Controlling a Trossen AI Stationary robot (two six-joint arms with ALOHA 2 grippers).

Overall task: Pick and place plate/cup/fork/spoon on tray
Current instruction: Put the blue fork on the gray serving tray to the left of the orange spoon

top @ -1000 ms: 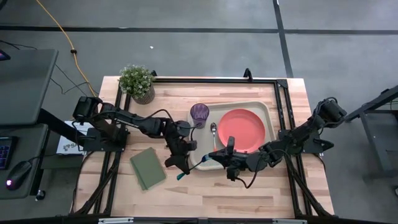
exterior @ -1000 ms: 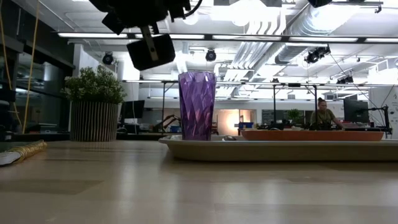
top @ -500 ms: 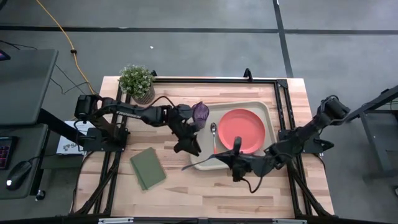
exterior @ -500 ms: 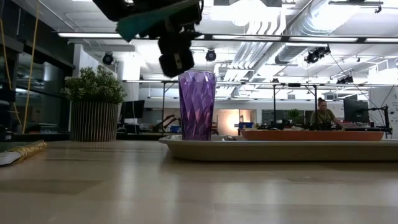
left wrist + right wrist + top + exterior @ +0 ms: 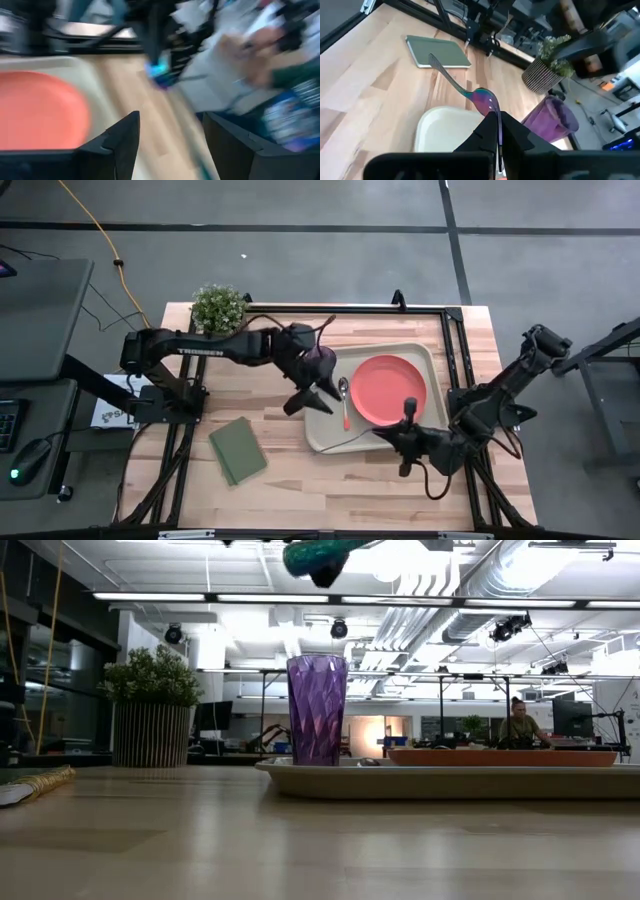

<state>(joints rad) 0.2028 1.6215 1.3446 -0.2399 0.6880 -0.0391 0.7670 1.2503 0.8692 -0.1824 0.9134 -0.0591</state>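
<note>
Fork (image 5: 462,87) clamped by its tines in right gripper (image 5: 497,131), handle out over table at 8 o'clock of tray (image 5: 425,360). On tray: plate (image 5: 387,388), spoon (image 5: 345,400), cup (image 5: 321,361) at 10 o'clock corner. Left gripper (image 5: 312,397) above spoon, fingers spread, empty. Green pad (image 5: 237,450) and potted plant (image 5: 219,308) off tray.

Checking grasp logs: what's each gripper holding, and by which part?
The right gripper is shut on the fork, at its tines, handle pointing forward. The left gripper is open and holds nothing.
</note>
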